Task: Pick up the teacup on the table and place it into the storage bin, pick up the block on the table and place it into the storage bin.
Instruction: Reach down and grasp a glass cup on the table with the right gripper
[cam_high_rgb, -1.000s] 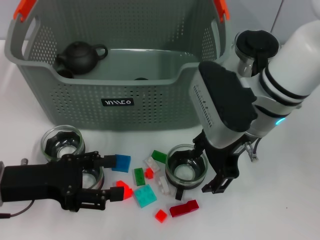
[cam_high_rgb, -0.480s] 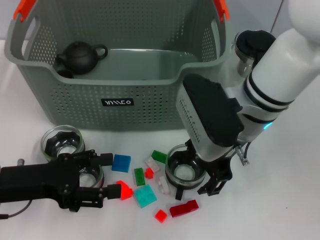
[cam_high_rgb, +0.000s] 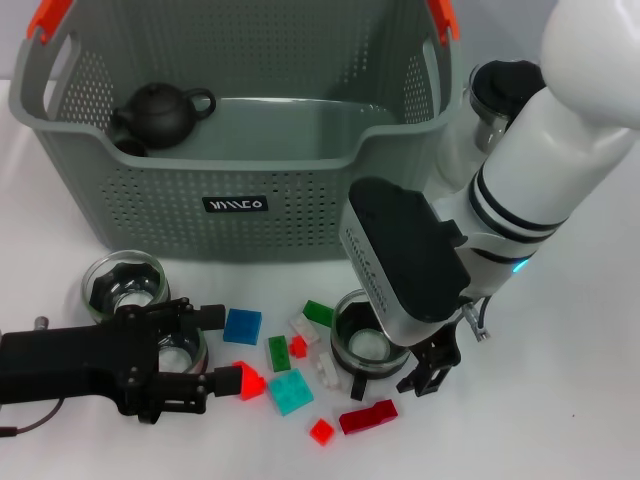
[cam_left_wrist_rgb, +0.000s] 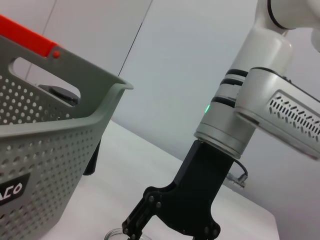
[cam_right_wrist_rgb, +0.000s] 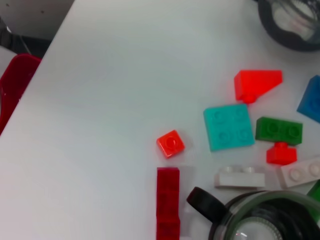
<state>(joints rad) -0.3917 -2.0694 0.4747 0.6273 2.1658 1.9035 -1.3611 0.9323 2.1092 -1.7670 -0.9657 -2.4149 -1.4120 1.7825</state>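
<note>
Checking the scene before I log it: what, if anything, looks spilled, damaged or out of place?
Nothing looks spilled or broken. The coloured blocks lie loosely scattered on the table, and a black teapot sits upright inside the storage bin. The glass teacups stand upright.

1. Black teapot (cam_high_rgb: 160, 112), upright, far-left corner inside the grey basket.
2. Clear glass pitcher with black lid (cam_high_rgb: 505, 95), right of the basket, partly hidden.
3. Red container edge (cam_right_wrist_rgb: 14, 87), off the tabletop's side in the right wrist view.
</note>
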